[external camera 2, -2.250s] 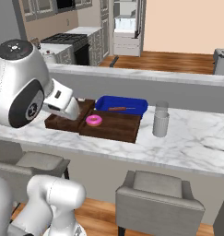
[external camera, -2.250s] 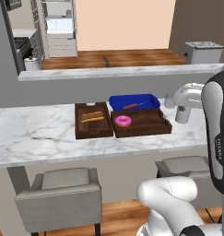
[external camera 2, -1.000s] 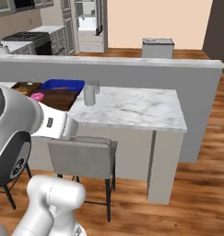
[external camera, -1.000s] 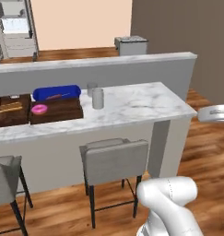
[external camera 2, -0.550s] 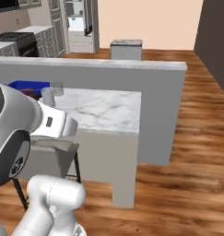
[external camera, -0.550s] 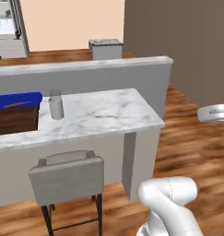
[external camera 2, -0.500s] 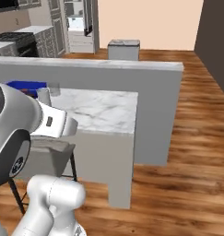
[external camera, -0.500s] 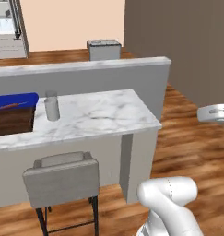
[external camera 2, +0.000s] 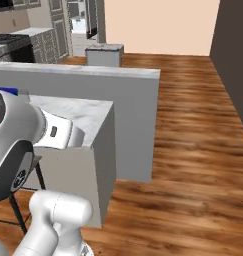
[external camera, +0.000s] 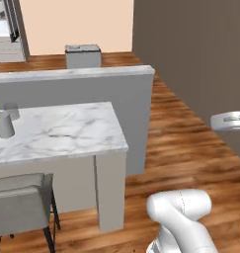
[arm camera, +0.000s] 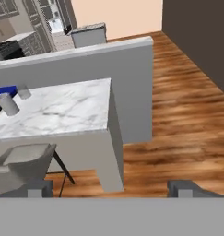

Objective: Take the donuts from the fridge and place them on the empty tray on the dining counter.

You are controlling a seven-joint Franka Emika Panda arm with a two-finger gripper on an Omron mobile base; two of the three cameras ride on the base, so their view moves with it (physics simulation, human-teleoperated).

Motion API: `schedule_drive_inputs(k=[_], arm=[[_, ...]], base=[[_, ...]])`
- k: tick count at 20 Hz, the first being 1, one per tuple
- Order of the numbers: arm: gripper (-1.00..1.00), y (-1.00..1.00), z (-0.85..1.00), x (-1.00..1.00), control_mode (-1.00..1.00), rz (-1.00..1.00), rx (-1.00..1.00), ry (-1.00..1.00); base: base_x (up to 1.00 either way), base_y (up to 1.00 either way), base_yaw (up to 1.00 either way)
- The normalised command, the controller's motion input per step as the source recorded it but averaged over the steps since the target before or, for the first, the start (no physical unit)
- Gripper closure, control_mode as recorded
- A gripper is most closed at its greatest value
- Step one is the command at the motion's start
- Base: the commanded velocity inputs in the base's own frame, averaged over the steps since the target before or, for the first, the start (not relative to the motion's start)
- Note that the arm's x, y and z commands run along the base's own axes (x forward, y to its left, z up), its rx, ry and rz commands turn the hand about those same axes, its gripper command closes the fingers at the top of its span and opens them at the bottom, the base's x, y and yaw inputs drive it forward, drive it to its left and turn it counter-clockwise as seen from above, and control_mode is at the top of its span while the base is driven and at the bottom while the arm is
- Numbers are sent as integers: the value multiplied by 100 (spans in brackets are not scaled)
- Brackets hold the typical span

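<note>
A brown wooden plank floor point(external camera: 190, 143) surrounds the long white grey-veined marble worktop point(external camera: 62, 131) and its raised grey ledge point(external camera: 77, 81). The tall light-grey fridge point(external camera 2: 85, 22) stands far behind, partly cut off. A grey cup point(external camera: 5, 124) stands on the worktop. The hand point(arm camera: 111, 188) is spread wide, holding nothing.

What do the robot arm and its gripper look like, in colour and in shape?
The arm is glossy white, built of thick rounded segments, with a dark grey disc at one joint, a small red mark and a small dark slot on the white link. The gripper has two small dark grey, blocky fingertips. No cables are visible.
</note>
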Motion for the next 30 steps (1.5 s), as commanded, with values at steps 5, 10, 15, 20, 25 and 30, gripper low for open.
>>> schedule_drive_inputs(k=[5, 10, 15, 20, 25, 30], arm=[[-100, 0, 0, 0, 100, 0, 0, 0], [-100, 0, 0, 0, 100, 0, 0, 0], [-100, 0, 0, 0, 100, 0, 0, 0], [-100, 0, 0, 0, 100, 0, 0, 0], [-100, 0, 0, 0, 100, 0, 0, 0], [-100, 0, 0, 0, 100, 0, 0, 0]], base=[[-1, -100, 3], [59, -100, 2], [100, -96, 26], [100, -71, 13], [100, -59, 3], [100, -6, -32]])
